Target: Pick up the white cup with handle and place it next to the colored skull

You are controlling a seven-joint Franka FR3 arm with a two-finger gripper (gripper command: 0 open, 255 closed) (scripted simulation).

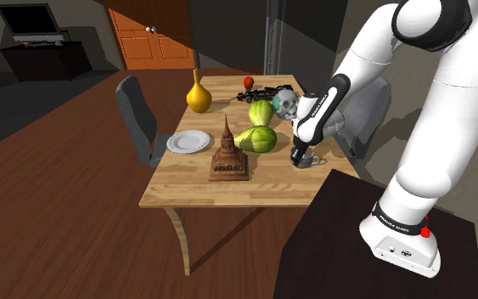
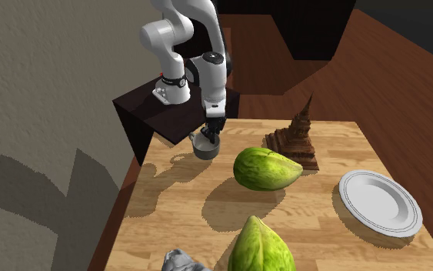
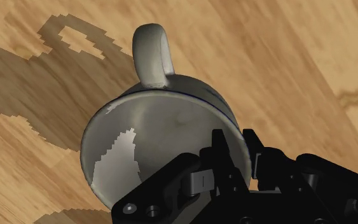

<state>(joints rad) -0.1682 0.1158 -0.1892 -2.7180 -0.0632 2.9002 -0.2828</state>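
A greyish-white cup with a handle [image 3: 152, 127] sits low at the table's near corner by the stand [image 1: 309, 160] [image 2: 204, 148]. My black gripper [image 3: 236, 147] [image 1: 300, 156] [image 2: 213, 129] comes down on it from above and is shut on its rim wall, one finger inside and one outside, about a quarter turn round from the handle [image 3: 153, 51]. Whether the cup's base touches the wood I cannot tell. The colored skull [image 1: 286, 104] stands farther along the same table side, beside a green melon; its top also shows at the second exterior view's bottom edge [image 2: 182, 262].
On the wooden table [image 1: 186, 183] stand a brown temple model [image 1: 228, 157], two green melons [image 1: 256, 138] [image 1: 261, 111], a white plate [image 1: 188, 141], a yellow gourd [image 1: 198, 95], a red apple [image 1: 248, 82] and a black object [image 1: 267, 90]. A grey chair [image 1: 137, 115] stands at either side.
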